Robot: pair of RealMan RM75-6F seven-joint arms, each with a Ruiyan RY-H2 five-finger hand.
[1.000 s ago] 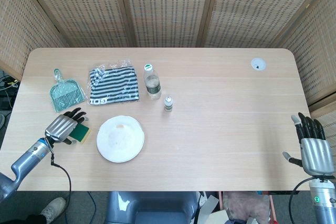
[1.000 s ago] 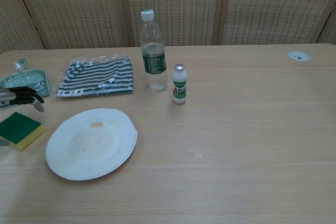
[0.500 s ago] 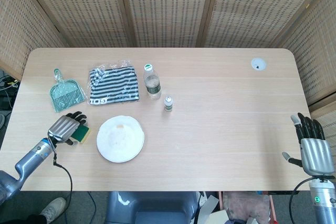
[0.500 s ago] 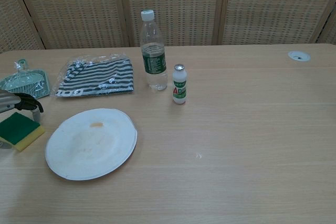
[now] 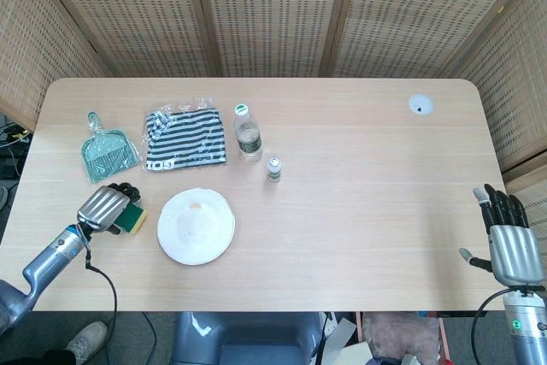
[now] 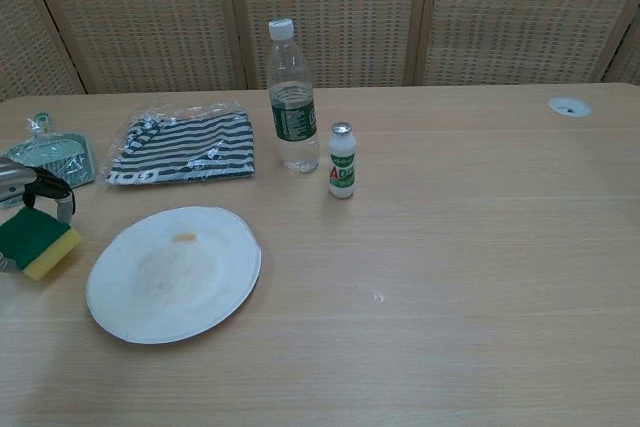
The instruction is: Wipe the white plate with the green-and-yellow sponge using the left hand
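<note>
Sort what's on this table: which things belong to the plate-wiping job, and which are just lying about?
Part of the job:
- white plate
- green-and-yellow sponge
- left hand, its fingers curled over the sponge

Lying about:
- water bottle
- small white drink bottle
- striped cloth in its plastic bag
- teal dustpan
- right hand, idle at the table's right edge

Left hand (image 5: pixel 103 208) grips sponge (image 5: pixel 132 221) (beside white plate (image 5: pixel 196 226)).

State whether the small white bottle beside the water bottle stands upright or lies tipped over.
Upright. The small white bottle stands on its base on the table, its silver cap pointing up, right of the water bottle.
</note>
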